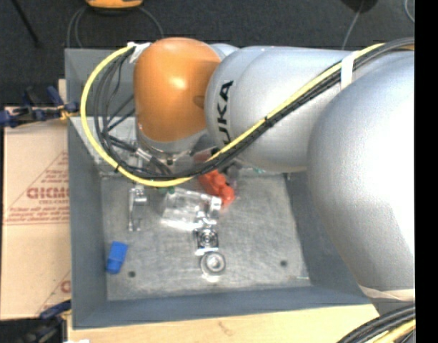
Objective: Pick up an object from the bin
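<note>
My gripper hangs below the orange cover over the middle of the bin, open. One metal finger stands at the left and the other at the right. A crumpled clear plastic piece lies on the floor between them, with neither finger touching it that I can see. A red-orange plastic thing lies just behind the right finger, partly hidden under the arm. A round silver metal piece lies just in front of that finger.
A small blue block lies near the bin's front left corner. The arm and its yellow and black cables cover the bin's back and right side. Bare floor shows at the front right.
</note>
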